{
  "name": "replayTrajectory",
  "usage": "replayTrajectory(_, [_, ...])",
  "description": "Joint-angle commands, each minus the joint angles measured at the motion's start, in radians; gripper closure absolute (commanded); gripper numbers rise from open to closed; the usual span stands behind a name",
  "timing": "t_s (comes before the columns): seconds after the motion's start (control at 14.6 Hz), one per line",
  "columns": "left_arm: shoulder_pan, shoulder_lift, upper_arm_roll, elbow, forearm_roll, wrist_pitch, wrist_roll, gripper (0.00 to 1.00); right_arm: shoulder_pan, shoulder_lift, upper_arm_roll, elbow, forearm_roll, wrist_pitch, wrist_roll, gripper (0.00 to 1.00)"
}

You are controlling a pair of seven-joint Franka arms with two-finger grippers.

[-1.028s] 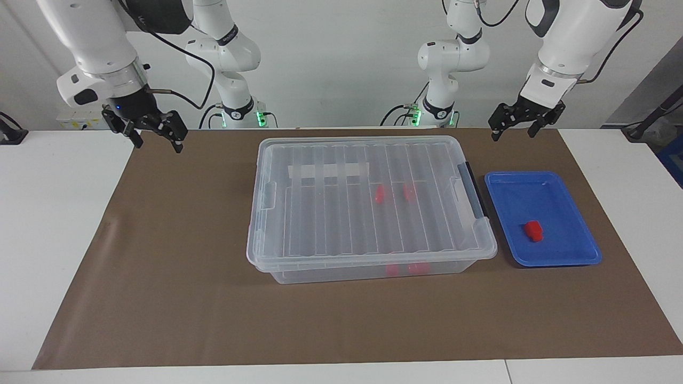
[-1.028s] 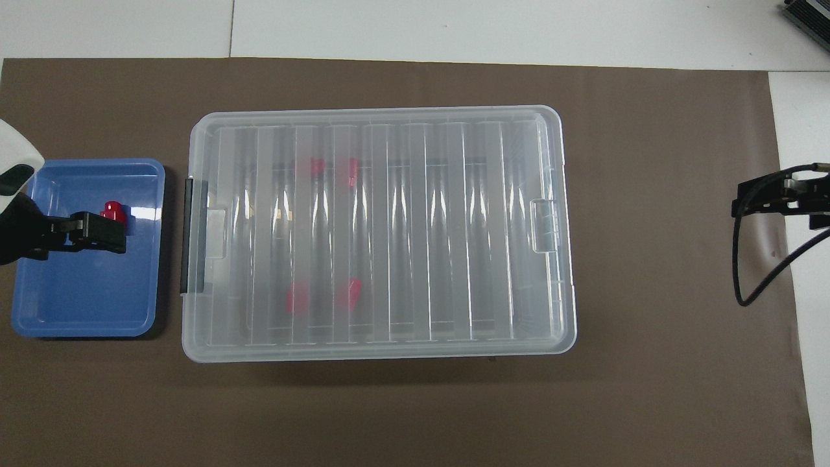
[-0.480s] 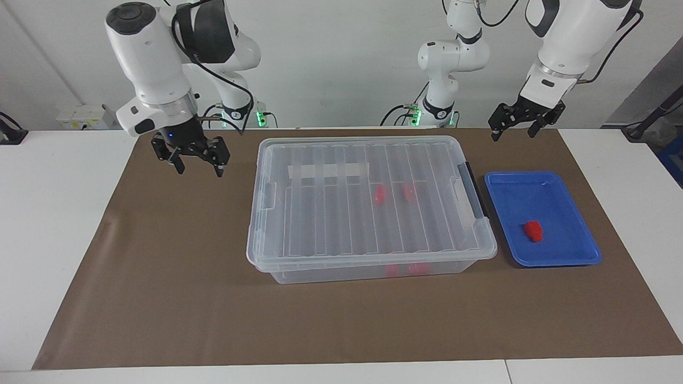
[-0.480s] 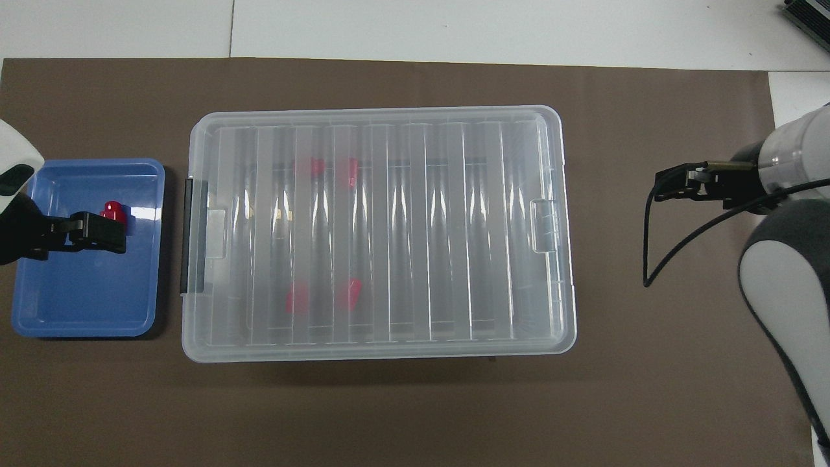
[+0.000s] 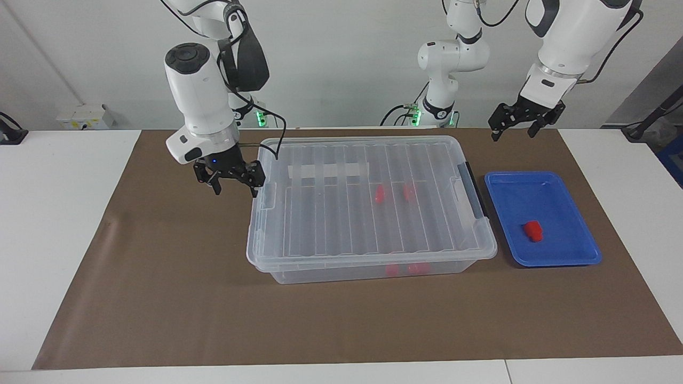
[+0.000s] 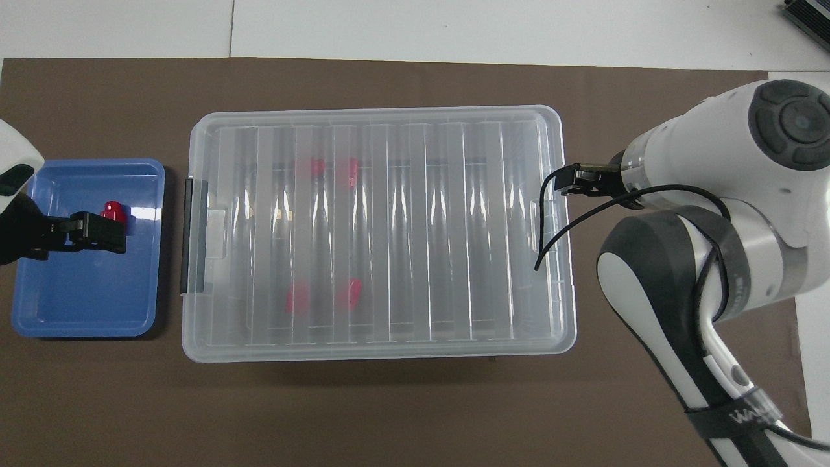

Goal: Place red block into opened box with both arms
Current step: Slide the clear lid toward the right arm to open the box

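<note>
The small bright red stepped plastic block, lying in the shallow blue tray, looks light, rigid and slippery, best pinched across flat sides; the left gripper and right gripper hang spread and empty.

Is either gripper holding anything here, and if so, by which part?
Nothing is held. The right gripper is open beside the box; the left gripper is open in the air, empty.

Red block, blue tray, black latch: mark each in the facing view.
red block (image 5: 533,231), facing view, middle of its top.
blue tray (image 5: 539,188), facing view, bare floor nearer the robots.
black latch (image 5: 473,188), facing view, middle of the strip on the box's end.
</note>
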Motion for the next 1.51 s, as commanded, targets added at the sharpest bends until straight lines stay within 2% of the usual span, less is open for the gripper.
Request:
replayTrajectory(0.0, [0.006,-0.011,-0.002,-0.007,-0.006,-0.011,-0.002,0.0,0.004,0.029,-0.003,-0.008,0.012,0.047,0.013,0.04])
replayTrajectory(0.21, [0.006,-0.011,-0.002,-0.007,-0.006,-0.011,-0.002,0.0,0.033,0.044,-0.003,-0.01,0.014,0.052,0.019,0.05])
replayTrajectory(0.69, [0.006,-0.011,-0.002,-0.007,-0.006,-0.011,-0.002,0.0,0.016,0.026,-0.004,-0.062,0.014,0.032,-0.016,0.05])
replayTrajectory(1.17, [0.006,-0.011,-0.002,-0.007,-0.006,-0.011,-0.002,0.0,-0.048,0.004,-0.004,-0.086,0.014,-0.002,-0.132,0.05])
replayTrajectory(1.44, [0.006,-0.011,-0.002,-0.007,-0.006,-0.011,-0.002,0.0,-0.123,-0.017,-0.004,-0.117,0.014,-0.001,-0.258,0.04])
